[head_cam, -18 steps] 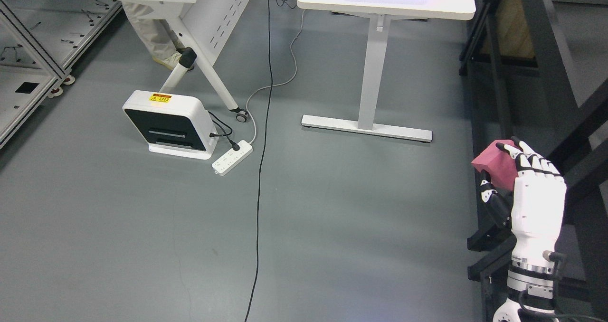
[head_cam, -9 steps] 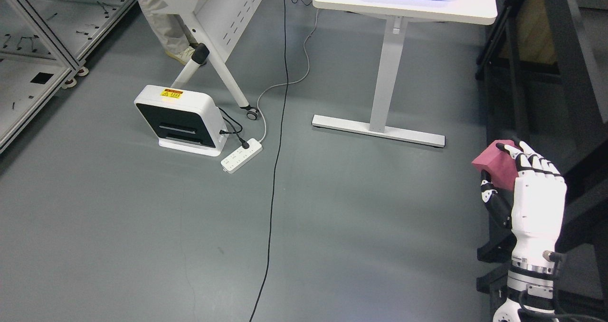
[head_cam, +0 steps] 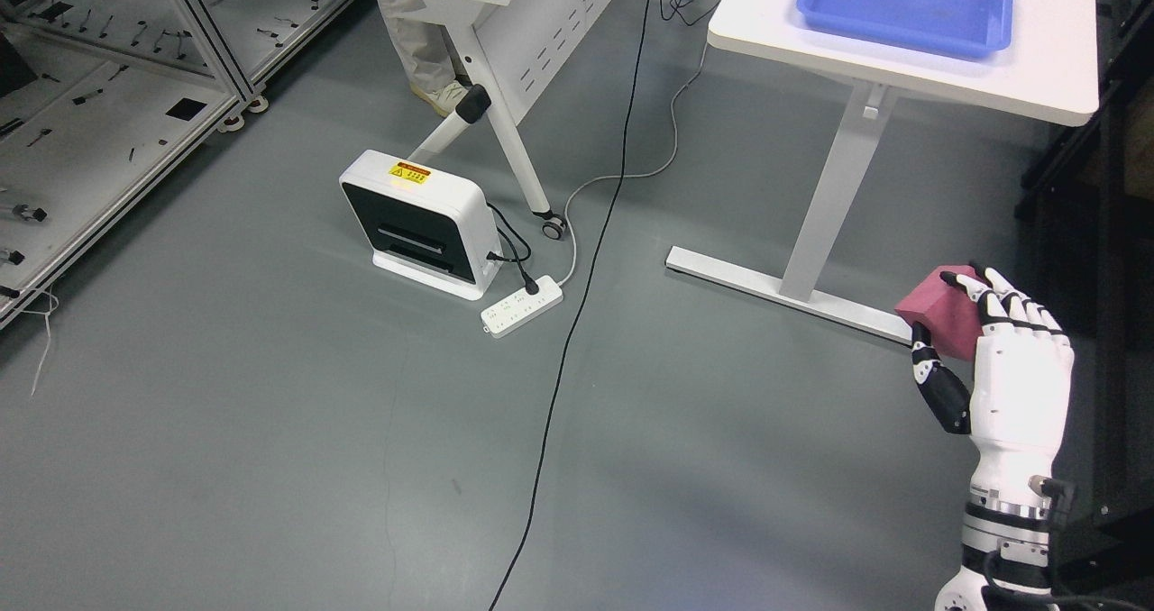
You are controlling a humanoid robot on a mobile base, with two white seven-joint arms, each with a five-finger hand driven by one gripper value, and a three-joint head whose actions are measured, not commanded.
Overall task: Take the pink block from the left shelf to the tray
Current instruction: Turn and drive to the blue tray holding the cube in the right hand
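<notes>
My right hand (head_cam: 956, 318) rises from the lower right with its white fingers and black thumb shut on the pink block (head_cam: 942, 312), held in the air above the floor. The blue tray (head_cam: 904, 5) lies on the white table (head_cam: 1037, 75) at the upper right, well beyond the hand. My left arm does not show in the head view.
A white box device (head_cam: 419, 223) stands on the grey floor with a power strip (head_cam: 521, 305) and a long black cable (head_cam: 577, 323) beside it. A second white table (head_cam: 505, 16) with a person's legs (head_cam: 424, 52) behind it is at top centre. Metal shelving (head_cam: 108, 97) runs along the left; a dark frame (head_cam: 1118, 232) is on the right.
The whole picture has shifted right and down, so the camera has turned; more of the tray and table now shows. The right hand keeps the same grip on the pink block.
</notes>
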